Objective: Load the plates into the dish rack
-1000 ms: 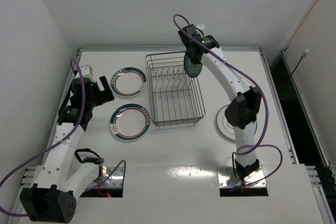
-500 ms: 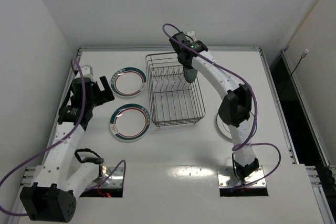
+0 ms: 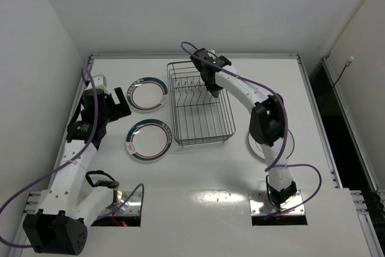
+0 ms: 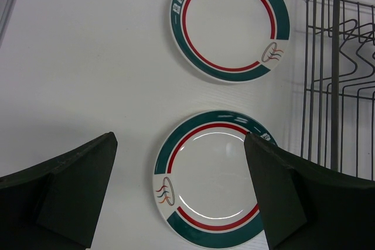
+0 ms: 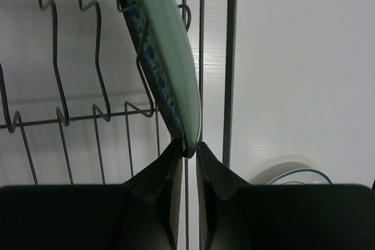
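Teal plate [image 5: 173,68] leaning in dish rack [image 5: 229,57], rim pinched in narrow right tool [image 5: 190,147]

The ringed plates [image 4: 228,24] [image 4: 210,178] and the teal plate [image 5: 167,45] look glazed, glossy and smooth. The rack [image 4: 336,68] is dark metal wire. The table [image 4: 88,57] is smooth white. The left fingers [image 4: 70,185] look matt black plastic.

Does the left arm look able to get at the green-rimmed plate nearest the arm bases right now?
Probably yes. The left hand is open close by, the near green-rimmed plate lies flat with nothing on or over it, and the dish rack stands beside it on its right, not across the approach.
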`<state>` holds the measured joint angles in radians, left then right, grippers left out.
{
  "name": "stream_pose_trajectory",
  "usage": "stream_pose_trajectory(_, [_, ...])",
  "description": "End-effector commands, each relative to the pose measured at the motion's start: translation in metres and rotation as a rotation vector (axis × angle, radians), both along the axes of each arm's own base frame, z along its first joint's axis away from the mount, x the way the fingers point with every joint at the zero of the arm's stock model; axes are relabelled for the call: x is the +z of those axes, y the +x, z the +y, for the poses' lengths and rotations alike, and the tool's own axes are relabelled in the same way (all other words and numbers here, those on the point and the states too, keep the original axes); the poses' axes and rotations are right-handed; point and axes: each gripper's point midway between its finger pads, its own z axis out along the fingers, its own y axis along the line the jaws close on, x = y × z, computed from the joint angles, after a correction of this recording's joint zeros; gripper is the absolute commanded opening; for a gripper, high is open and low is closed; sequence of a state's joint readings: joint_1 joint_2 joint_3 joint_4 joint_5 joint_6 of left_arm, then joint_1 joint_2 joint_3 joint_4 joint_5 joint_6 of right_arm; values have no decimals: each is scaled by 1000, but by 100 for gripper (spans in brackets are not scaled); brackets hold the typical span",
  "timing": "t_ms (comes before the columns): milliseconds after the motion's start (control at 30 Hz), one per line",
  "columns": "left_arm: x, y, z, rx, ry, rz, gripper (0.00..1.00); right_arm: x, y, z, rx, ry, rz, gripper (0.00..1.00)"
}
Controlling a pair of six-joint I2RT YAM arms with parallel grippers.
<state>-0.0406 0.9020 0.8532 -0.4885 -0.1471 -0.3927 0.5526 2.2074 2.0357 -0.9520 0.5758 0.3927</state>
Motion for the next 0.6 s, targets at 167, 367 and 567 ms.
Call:
stream_pose_trajectory(167, [12,3,-1,-8,10,-33,88,18,-7,-10,7,32,12,13])
stream_pose_trajectory(367, [15,2,-1,-8,10,-42,88,28,-14,-16,6,55,11,14])
stream_pose_trajectory(567, [15,2,-1,-8,10,-42,88,70,-17,-35,-19,126,-71,34])
